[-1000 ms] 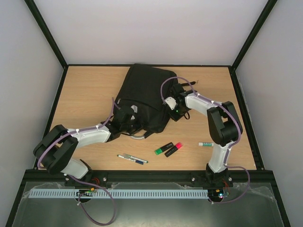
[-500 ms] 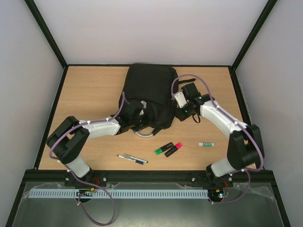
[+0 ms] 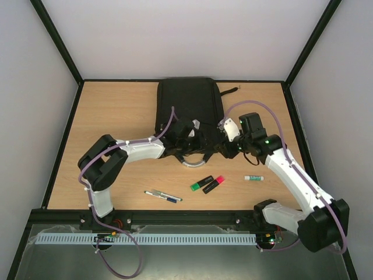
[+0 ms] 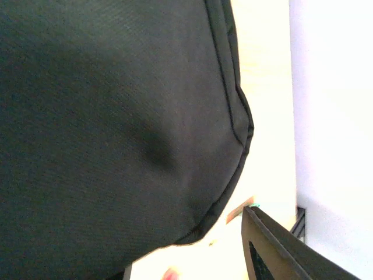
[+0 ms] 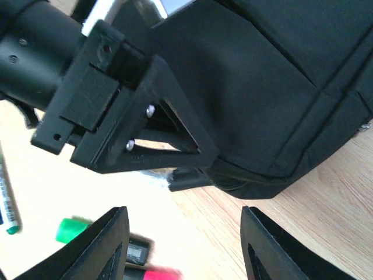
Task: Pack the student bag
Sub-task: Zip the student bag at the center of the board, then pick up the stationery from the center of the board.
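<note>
Student bag (just the one, big black thing) lies flat at the middle of the worktop's far edge. Left gripper sits on its near end, and I can't tell if it's clamped or loose. Right gripper is by the bag's near right corner, jaws apart with nothing in them. Toward the near edge: one green highlighter just beside one pink highlighter, what looks like two pens lying together, and one small green-capped marker. Any print is too tiny to read.
</note>
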`<action>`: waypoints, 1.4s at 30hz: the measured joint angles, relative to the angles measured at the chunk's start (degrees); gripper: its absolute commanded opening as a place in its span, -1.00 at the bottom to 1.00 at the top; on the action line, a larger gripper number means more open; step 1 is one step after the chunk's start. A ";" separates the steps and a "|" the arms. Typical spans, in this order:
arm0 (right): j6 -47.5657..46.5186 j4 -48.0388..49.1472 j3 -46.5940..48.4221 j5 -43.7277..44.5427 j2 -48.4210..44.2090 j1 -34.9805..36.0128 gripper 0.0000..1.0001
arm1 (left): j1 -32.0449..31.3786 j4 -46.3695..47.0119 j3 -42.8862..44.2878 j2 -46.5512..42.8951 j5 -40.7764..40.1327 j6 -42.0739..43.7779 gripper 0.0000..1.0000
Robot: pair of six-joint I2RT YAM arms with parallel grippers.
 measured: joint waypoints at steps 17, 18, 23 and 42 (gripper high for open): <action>-0.72 9.64 -15.87 -0.31 -14.86 0.02 0.99 | -0.22 -16.92 -2.67 -24.85 -3.34 26.91 0.99; -0.79 9.77 -16.09 0.04 -15.37 0.02 0.99 | -0.24 -18.01 -3.19 -26.47 -4.94 28.24 0.98; -1.29 12.17 -17.16 1.84 -16.33 0.02 0.99 | -0.28 -21.94 -7.32 -33.20 -13.42 32.50 0.99; -3.37 14.71 -19.91 8.26 -17.16 0.02 0.99 | 1.14 -36.98 -12.74 -40.09 -26.18 31.32 0.99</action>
